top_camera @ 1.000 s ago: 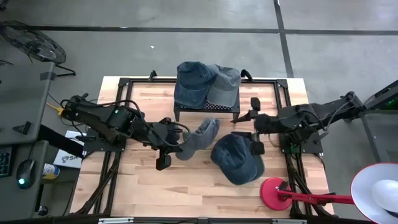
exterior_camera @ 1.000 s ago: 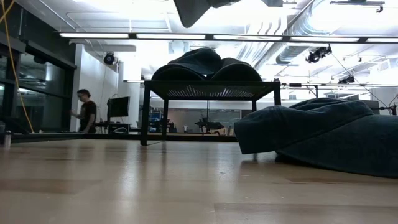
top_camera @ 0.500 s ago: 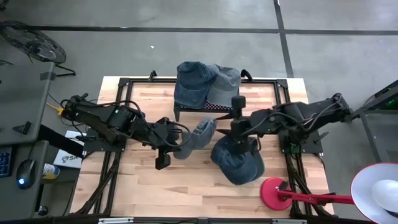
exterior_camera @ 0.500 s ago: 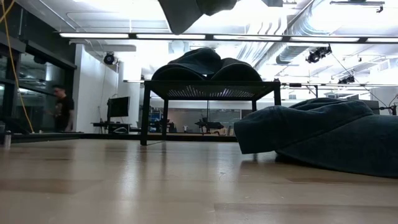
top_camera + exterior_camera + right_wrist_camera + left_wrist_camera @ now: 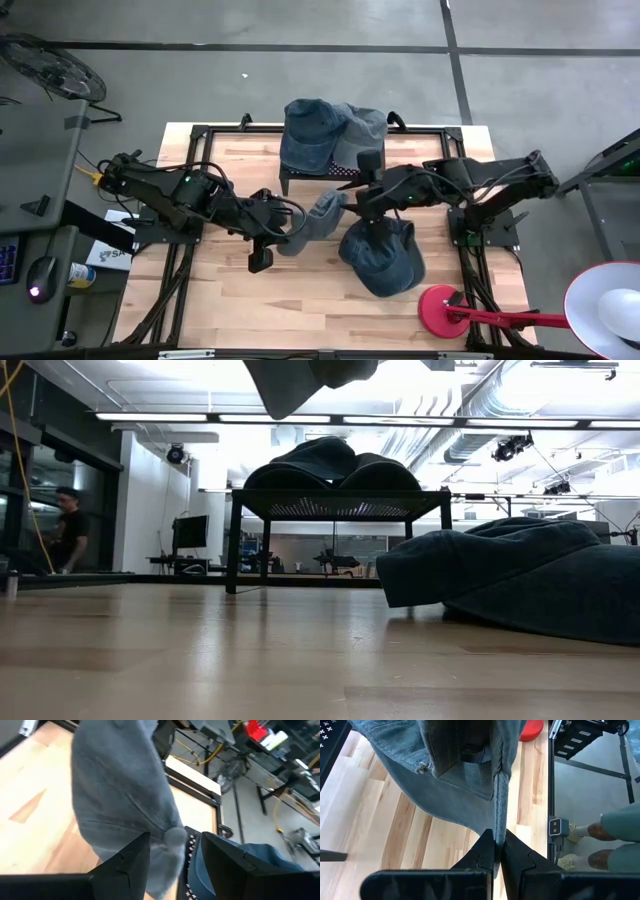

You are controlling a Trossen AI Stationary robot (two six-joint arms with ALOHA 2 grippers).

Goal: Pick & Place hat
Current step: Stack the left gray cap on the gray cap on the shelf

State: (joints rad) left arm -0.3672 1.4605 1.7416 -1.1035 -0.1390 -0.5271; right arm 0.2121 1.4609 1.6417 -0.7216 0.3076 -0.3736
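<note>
On the left, the left end effector (image 5: pixel 283 232) is clamped shut on the edge of a denim cap (image 5: pixel 318 218), which is held up off the wooden tabletop (image 5: pixel 220 300); in the left wrist view the fabric of the cap (image 5: pixel 470 775) is seen pinched between the two closed fingers (image 5: pixel 485 854) and hanging freely from them. Toward the middle, the right end effector (image 5: pixel 352 204) has been brought against the far side of the same cap, its jaws standing apart, and in the right wrist view the cloth (image 5: pixel 125 805) is seen bunched between the spread fingers (image 5: pixel 132 865) without being squeezed. A black rack (image 5: pixel 332 172) at the back of the tabletop carries two more caps (image 5: pixel 325 130), and another cap (image 5: pixel 385 258) lies flat on the tabletop below the right end effector.

The step in hand appears to be a handover or a two-sided hold. It would be done well if the right fingers were closed on a firm fold or seam, not on loose cloth, and if the left grip were released only once that hold is secure, so the cap is not dropped onto the cap lying below.
</note>
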